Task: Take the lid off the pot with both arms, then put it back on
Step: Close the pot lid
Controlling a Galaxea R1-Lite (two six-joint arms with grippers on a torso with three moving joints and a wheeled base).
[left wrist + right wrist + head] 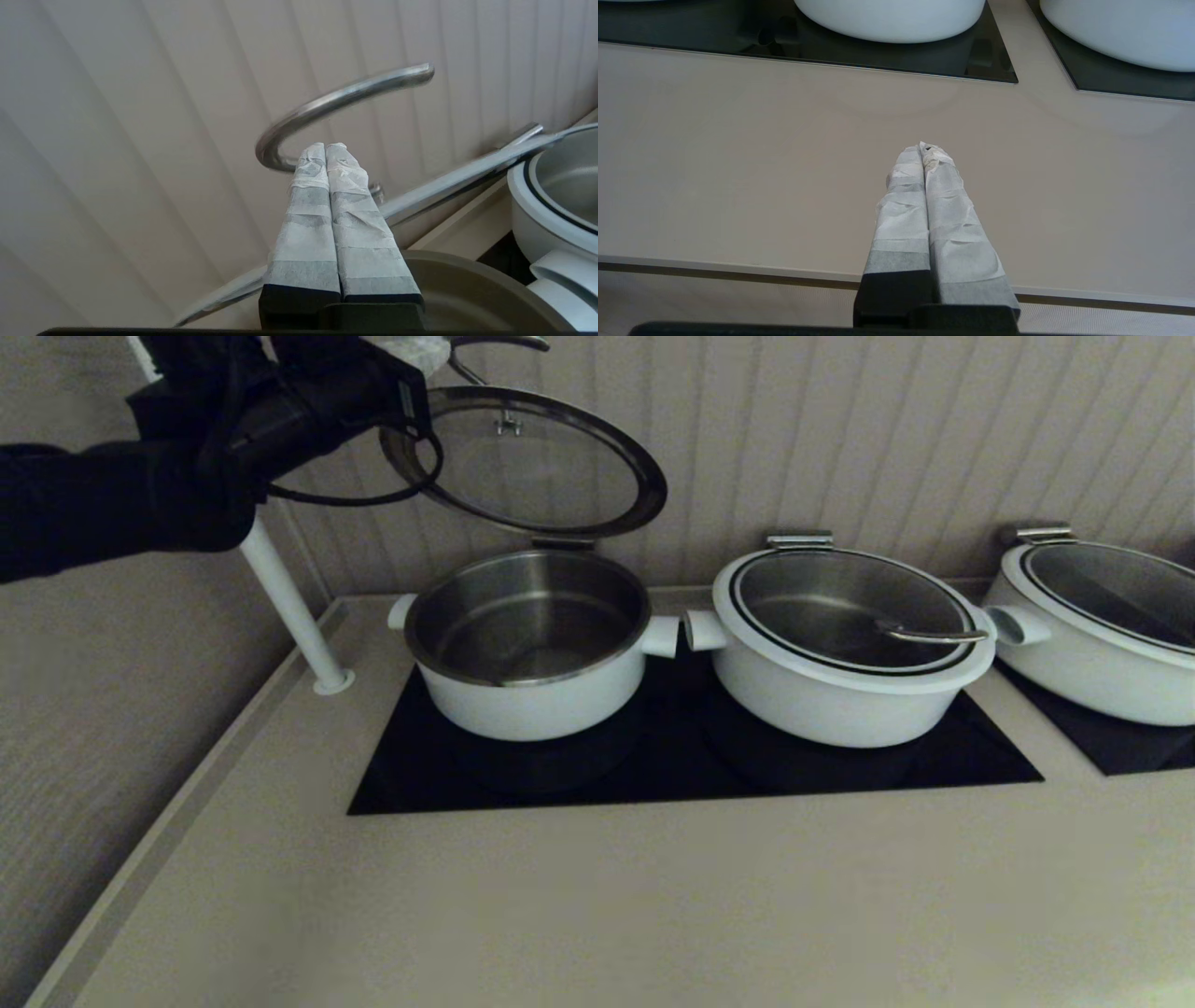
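The small white pot (527, 644) stands open on the black cooktop (691, 765), its steel inside empty. The glass lid (523, 467) hangs tilted above the pot's back, its low edge close to the back rim. My left gripper (411, 347) is at the top left by the lid's steel handle (495, 342). In the left wrist view the left gripper (325, 147) has its fingers pressed together under the arched handle (336, 100), with nothing between them; the lid's rim (467, 179) slants behind. My right gripper (923, 148) is shut and empty over the counter, out of the head view.
A wider white pot with its lid on (840, 644) stands right beside the small pot, handles nearly touching. A third one (1102, 625) sits at far right. A white pole (289, 607) rises at the counter's back left. Panelled wall behind. Beige counter (784, 163) in front.
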